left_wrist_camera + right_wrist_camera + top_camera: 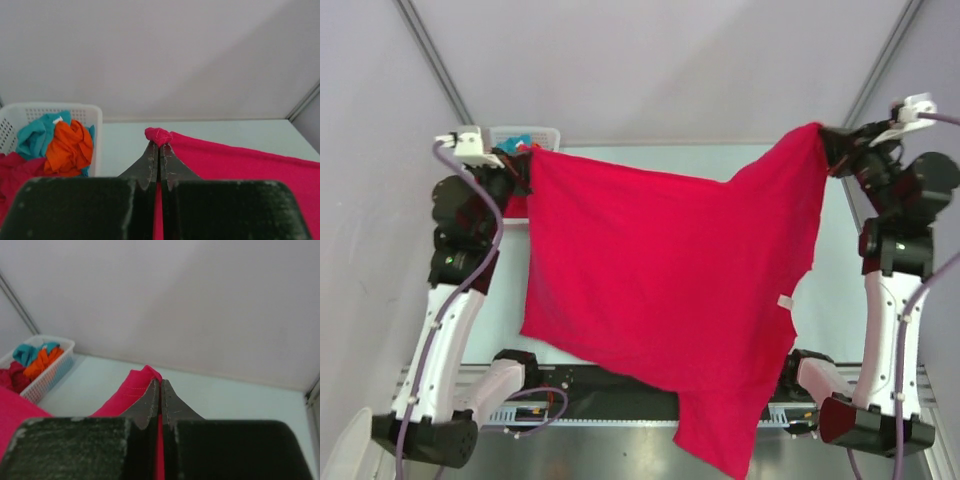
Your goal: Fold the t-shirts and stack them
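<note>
Crimson t-shirt (660, 270) hangs spread across the middle of the top view, strung between both arms above the surface (650, 158). In its wrist view we see the left claw (159, 144) pinched tight on a bunched corner, and the right claw (160, 382) is likewise clamped on a folded edge. A small white label (785, 301) shows at centre right. The cloth hides most of the surface, and its lowest tip reaches the bottom of the frame. At upper left we barely catch the basket (95, 117). The left wrist view shows an orange t-shirt (70, 145) and a teal t-shirt (35, 137) inside it, plus red cloth cut off at the left edge.
</note>
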You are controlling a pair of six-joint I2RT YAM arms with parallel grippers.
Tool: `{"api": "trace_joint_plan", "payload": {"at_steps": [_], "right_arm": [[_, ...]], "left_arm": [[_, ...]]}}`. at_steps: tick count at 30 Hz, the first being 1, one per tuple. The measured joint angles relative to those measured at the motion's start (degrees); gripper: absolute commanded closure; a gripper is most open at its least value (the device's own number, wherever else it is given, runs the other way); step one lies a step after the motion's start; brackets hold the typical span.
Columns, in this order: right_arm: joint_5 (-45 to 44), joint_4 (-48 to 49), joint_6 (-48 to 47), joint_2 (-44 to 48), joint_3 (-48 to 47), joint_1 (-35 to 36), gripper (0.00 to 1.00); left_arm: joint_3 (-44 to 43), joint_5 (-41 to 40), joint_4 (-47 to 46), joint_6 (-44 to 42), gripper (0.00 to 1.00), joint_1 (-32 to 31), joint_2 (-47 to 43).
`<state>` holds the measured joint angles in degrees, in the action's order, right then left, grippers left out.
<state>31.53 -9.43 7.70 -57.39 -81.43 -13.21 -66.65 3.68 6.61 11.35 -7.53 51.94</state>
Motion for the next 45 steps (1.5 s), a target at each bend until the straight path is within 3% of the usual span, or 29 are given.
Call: {"api": "trace_joint_plan", "payload": {"at_steps": [5, 12, 19, 24, 32, 45], "right_arm": [[-5.2, 7.0, -3.6, -4.0, 14.6, 7.5, 1.00], [-11.8, 18.5, -8.9, -27.1, 15.3, 14.9, 1.00], [-14.4, 20.2, -10.4, -52.2, 0.8, 14.6, 1.00], [-15.2, 19.8, -11.3, -63.2, -12.7, 14.4, 1.00], [-16.3, 17.0, -12.7, -71.3, -26.7, 13.8, 1.00], [-18.0, 15.5, -11.9, -72.7, -25.9, 10.5, 1.00]], "left_arm": [[8.4, -0.6, -8.6, 1.7, 1.00, 0.0, 6.5], [8.9, -0.2, -21.5, 3.6, 1.00, 0.0, 28.4], [-6.4, 0.9, -23.5, 2.4, 1.00, 0.0, 54.5], [-18.9, -0.1, -22.5, 0.3, 1.00, 0.0, 66.1], [-30.4, -1.2, -20.8, -2.4, 1.00, 0.4, 75.1], [-39.4, -1.5, -15.2, -7.3, 1.00, 2.3, 83.0]]}}
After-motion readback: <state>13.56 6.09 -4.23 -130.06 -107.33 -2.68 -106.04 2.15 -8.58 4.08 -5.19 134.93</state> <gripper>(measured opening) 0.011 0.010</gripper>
